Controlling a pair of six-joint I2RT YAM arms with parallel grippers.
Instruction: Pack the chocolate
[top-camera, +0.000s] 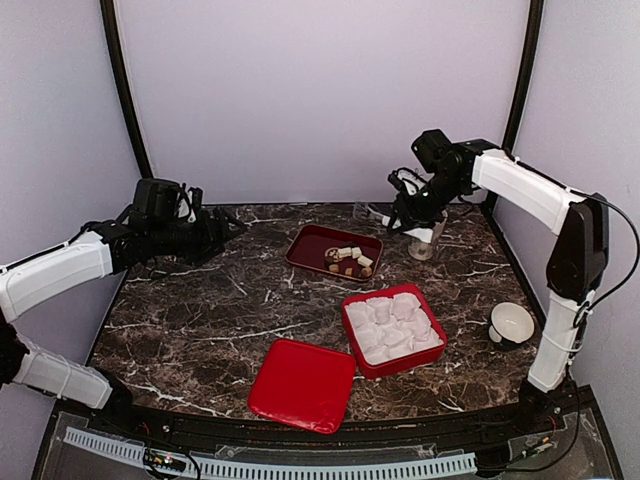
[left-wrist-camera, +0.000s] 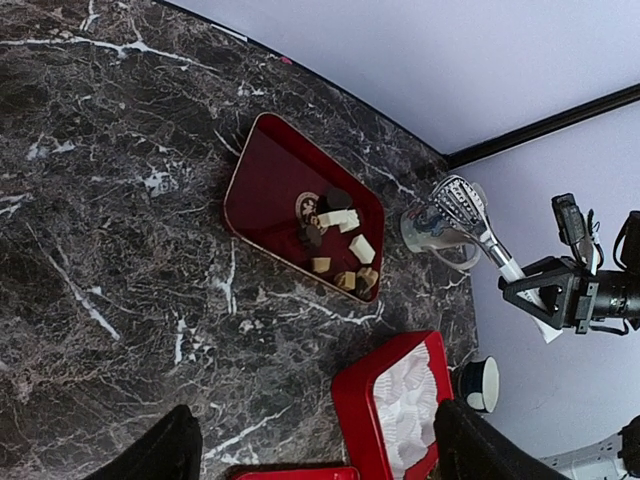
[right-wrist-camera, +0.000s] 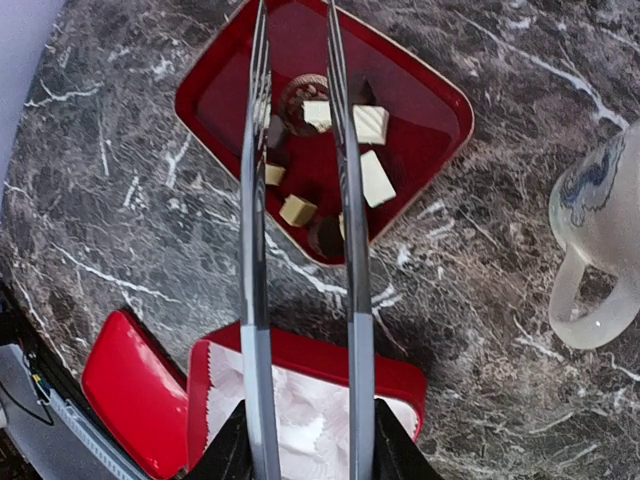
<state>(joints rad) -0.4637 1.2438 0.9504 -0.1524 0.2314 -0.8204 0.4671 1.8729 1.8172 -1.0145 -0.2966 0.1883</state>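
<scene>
The chocolate (right-wrist-camera: 375, 180), several small dark, tan and cream lumps, lies loose in a shallow dark red tray (top-camera: 312, 247) near the middle of the marble table (top-camera: 200, 320). In the top view the lumps are bunched toward the tray's 3 o'clock end. The right gripper (right-wrist-camera: 310, 450) clasps a pair of metal tongs (right-wrist-camera: 254, 300), with its 2 fingers (right-wrist-camera: 235, 455) pressed against the outer sides of the handles. The 2 blades run out parallel with an open gap between them. In the right wrist view the blades cross above the tray. A round brown lump and 2 tan ones show in the gap, and 2 cream squares sit just outside the blade at 3 o'clock. The height of the blade tips over the lumps cannot be told. A frosted glass mug (top-camera: 422, 243) stands at 3 o'clock of the tray, close under the right gripper. The left gripper (left-wrist-camera: 315, 455) hangs well apart at 9 o'clock of the tray, its fingers spread wide around bare table. A red box (top-camera: 405, 364) filled with white crinkled paper cups (top-camera: 392, 322) sits at 5 o'clock of the tray. Its flat red lid (top-camera: 303, 385) lies at 7 o'clock of the box, and a white bowl (top-camera: 511, 323) stands at 3 o'clock of the box.
</scene>
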